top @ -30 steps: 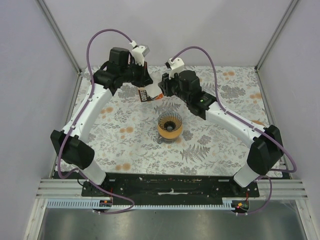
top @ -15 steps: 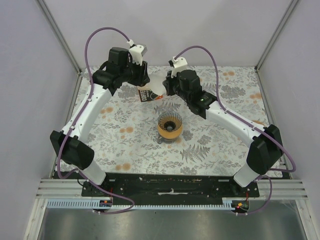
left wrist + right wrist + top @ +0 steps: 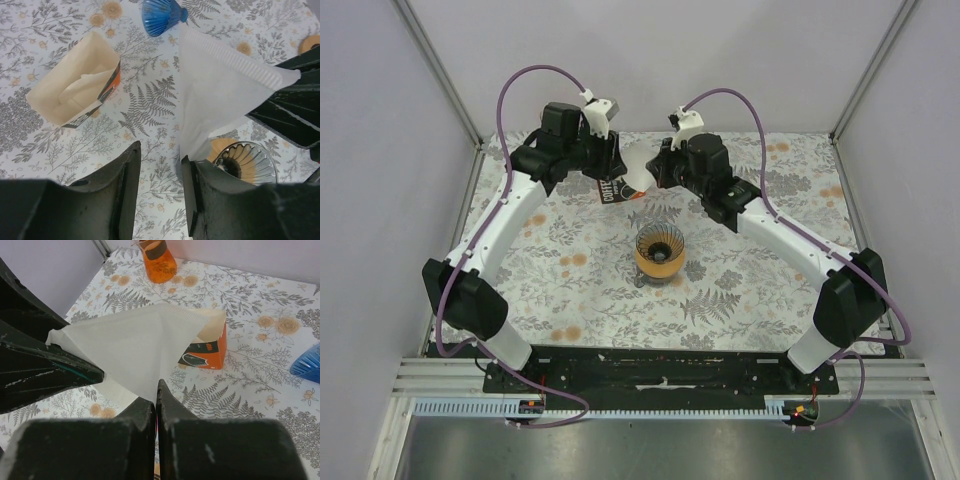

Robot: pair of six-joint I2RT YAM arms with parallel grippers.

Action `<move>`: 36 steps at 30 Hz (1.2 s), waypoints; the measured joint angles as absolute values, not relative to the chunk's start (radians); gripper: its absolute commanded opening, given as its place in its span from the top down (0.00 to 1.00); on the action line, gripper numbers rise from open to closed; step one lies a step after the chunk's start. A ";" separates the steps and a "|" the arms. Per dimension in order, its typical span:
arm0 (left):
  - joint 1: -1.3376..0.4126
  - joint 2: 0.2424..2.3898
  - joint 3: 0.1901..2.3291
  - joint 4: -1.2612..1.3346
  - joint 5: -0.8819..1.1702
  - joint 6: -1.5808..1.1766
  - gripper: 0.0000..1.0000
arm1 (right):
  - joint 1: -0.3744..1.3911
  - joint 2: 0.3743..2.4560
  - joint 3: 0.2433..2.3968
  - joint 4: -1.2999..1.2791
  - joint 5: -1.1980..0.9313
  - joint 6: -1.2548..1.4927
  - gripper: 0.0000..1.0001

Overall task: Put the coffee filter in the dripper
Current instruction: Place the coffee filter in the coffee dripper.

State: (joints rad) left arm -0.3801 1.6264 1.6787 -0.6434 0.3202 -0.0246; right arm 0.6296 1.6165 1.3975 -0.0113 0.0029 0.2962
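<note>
Top external: filter (image 3: 638, 163) aloft, dripper (image 3: 660, 252) empty

On the desk (image 3: 790, 300), the box (image 3: 612, 190) stands at the far side and the dripper sits mid-desk with nothing in it. The filter hangs in the air beside the box, not yet over the dripper. The right claw (image 3: 155, 402) is pinched on one corner; the left claw (image 3: 160, 167) stands parted around another. Pickup looks done; carrying over and seating remain.

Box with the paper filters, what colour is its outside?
The box is orange with black markings, clearest in the right wrist view.
</note>
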 measured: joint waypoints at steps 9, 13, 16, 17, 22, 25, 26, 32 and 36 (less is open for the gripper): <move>-0.380 1.626 1.678 -0.614 0.329 -0.062 0.98 | 0.618 1.607 1.398 -0.016 -0.026 0.315 1.00; -0.383 1.625 1.671 -0.601 0.262 -0.047 0.98 | 0.612 1.578 1.390 -0.023 0.024 0.288 1.00; -0.401 1.622 1.668 -0.592 0.233 -0.023 0.98 | 0.620 1.565 1.385 -0.024 0.060 0.256 1.00; -0.403 1.620 1.668 -0.590 0.232 -0.017 0.98 | 0.622 1.564 1.385 -0.023 0.069 0.247 1.00; -0.402 1.617 1.668 -0.596 0.241 -0.006 0.62 | 0.632 1.564 1.386 -0.044 0.094 0.214 1.00; -0.393 1.617 1.668 -0.621 0.288 0.019 0.38 | 0.626 1.564 1.401 -0.099 0.104 0.188 1.00; -0.390 1.616 1.670 -0.639 0.312 0.025 0.34 | 0.623 1.564 1.414 -0.130 0.103 0.181 1.00; -0.379 1.611 1.736 -0.789 0.467 0.049 0.28 | 0.578 1.564 1.569 -0.405 -0.033 0.138 1.00; -0.377 1.584 1.797 -0.850 0.548 0.052 0.28 | 0.552 1.570 1.667 -0.619 -0.164 0.110 1.00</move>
